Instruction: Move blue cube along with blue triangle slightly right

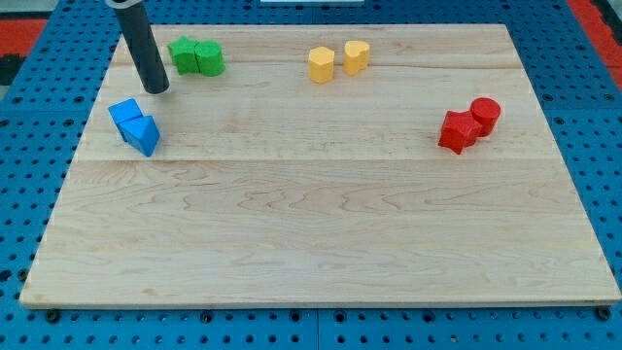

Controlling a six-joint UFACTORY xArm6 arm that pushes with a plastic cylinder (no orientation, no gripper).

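Sitting at the board's left edge, toward the view's top, the blue cube (123,115) and the blue triangle (144,134) are seen touching, the triangle just below and to the right of the cube. Both are judged to be small, light, rigid blocks that should slide easily on the smooth wooden board (321,233), though the pair may split or twist if pushed off-centre. Contact is best made on the pair's left face, near the seam, so both are carried rightward together. My tip (155,90) is found just above the cube, slightly to its right, apart from it and not yet behind the pair; nothing is held, since only a bare rod is carried. Further out, two green blocks (195,56), two yellow blocks (338,60) and two red blocks (468,124) are spotted well apart.
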